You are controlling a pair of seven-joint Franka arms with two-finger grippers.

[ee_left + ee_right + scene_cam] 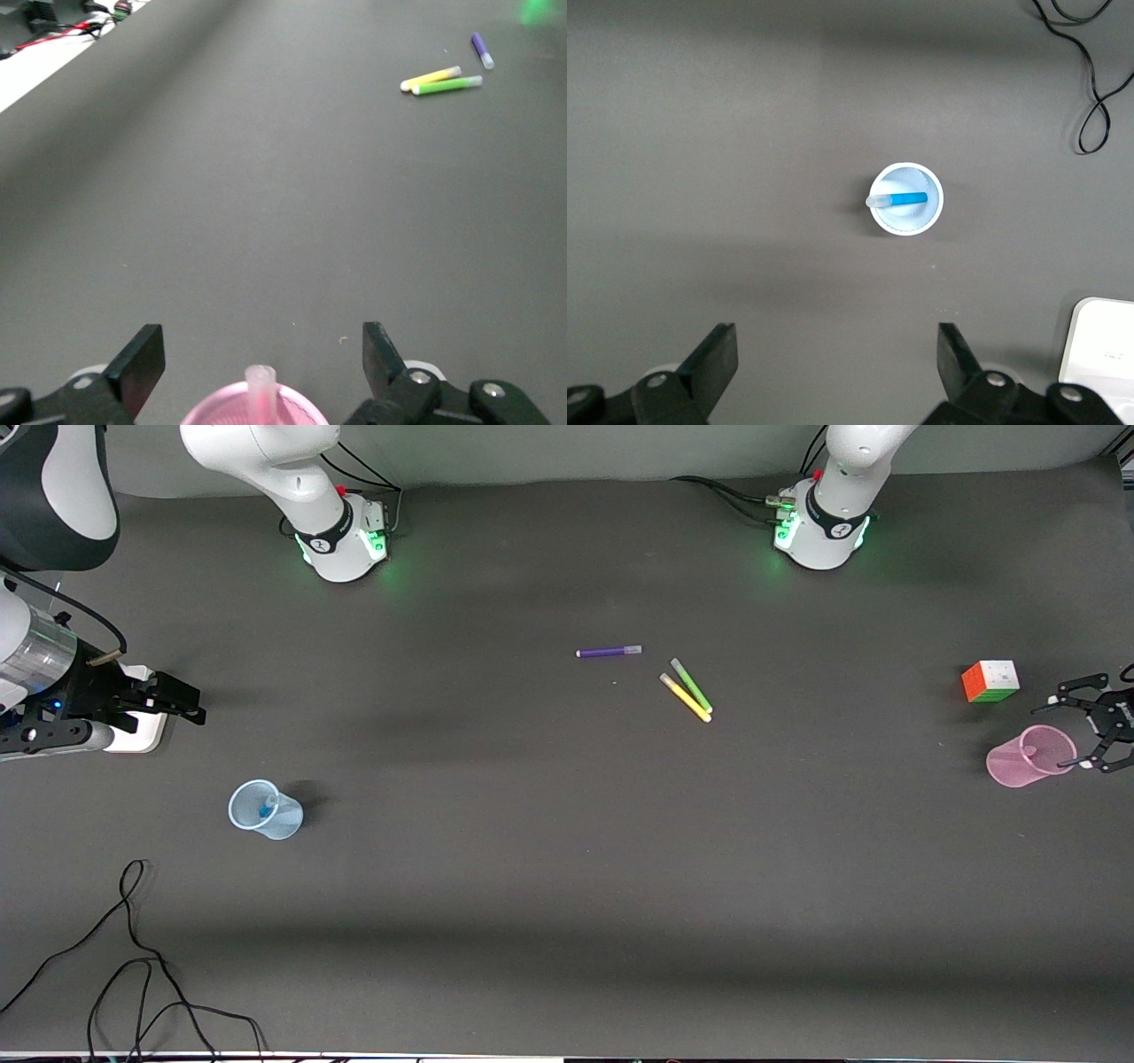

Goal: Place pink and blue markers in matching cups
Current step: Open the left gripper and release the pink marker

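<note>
Dark surface (567, 850), arms at either end. Left pincer (1094, 731) spread wide, gripping nothing, hanging just over the pink cup (1028, 757); pink marker (260, 394) upright inside, below and between the fingers (142, 363). Right pincer (173, 700) likewise wide and empty, well apart from the blue cup (906, 198) holding the blue marker (899, 199).

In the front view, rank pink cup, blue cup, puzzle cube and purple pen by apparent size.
1. pink cup
2. blue cup, close to the pink one; too alike to separate firmly
3. puzzle cube
4. purple pen, long but by far the slimmest
</note>
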